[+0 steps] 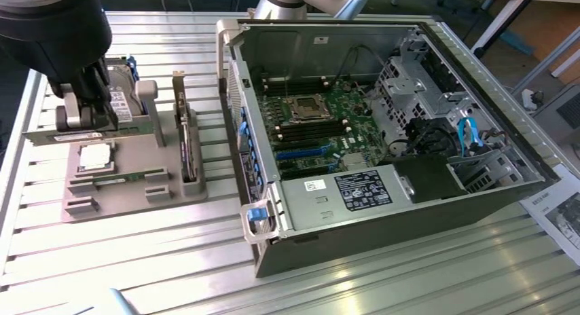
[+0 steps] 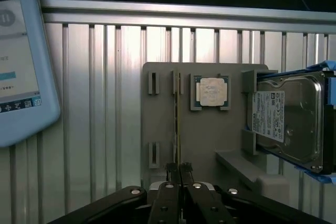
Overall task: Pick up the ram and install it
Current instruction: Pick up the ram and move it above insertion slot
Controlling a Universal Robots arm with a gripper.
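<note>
Pinching the ram (image 2: 176,114) edge-on, my end effector (image 2: 178,170) is closed on it over the gray holder (image 2: 157,119), just beside one CPU chip (image 2: 212,92). One hard drive (image 2: 289,124) carries a white label (print unreadable). One tablet (image 2: 21,56) and one open computer case (image 1: 381,125) share the bench (image 1: 136,261).

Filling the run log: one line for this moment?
fingers shut on ram | over grey holder | PC case open, ram not installed
</note>
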